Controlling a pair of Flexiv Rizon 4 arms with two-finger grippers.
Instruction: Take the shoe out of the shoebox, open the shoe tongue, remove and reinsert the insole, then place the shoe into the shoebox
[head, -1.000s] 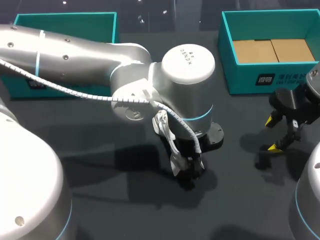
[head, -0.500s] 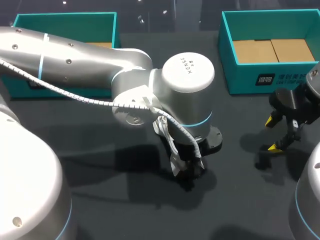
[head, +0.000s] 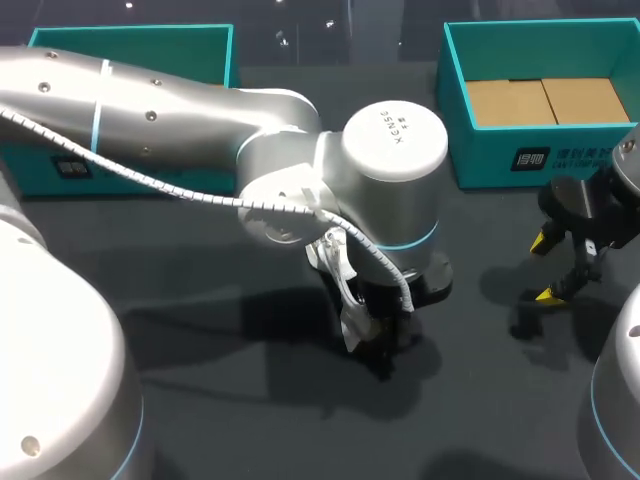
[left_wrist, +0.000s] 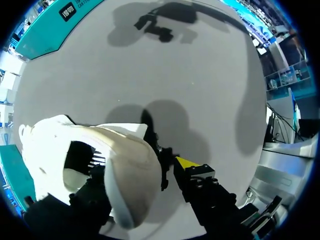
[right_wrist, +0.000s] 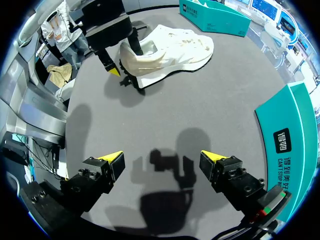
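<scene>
The white shoe (right_wrist: 175, 47) lies on its sole on the dark table, out of any box. My left gripper (right_wrist: 124, 60) stands over its heel, one finger inside the opening and the yellow-tipped one (left_wrist: 186, 163) against the heel's outside, shut on the heel wall. In the head view my left arm covers most of the shoe (head: 350, 325), and the left gripper (head: 378, 335) is dark under the wrist. My right gripper (head: 545, 268) hangs open to the right with nothing between its fingers; the right gripper (right_wrist: 162, 159) faces the shoe from a distance.
A teal shoebox (head: 520, 150) with a cardboard floor stands at the back right. A second teal box (head: 130, 40) is at the back left, partly behind my left arm. Bare table lies between the shoe and the right gripper.
My left arm has shifted slightly to the right over the shoe and its fingers have drawn closer together on the heel. The right arm has not moved.
</scene>
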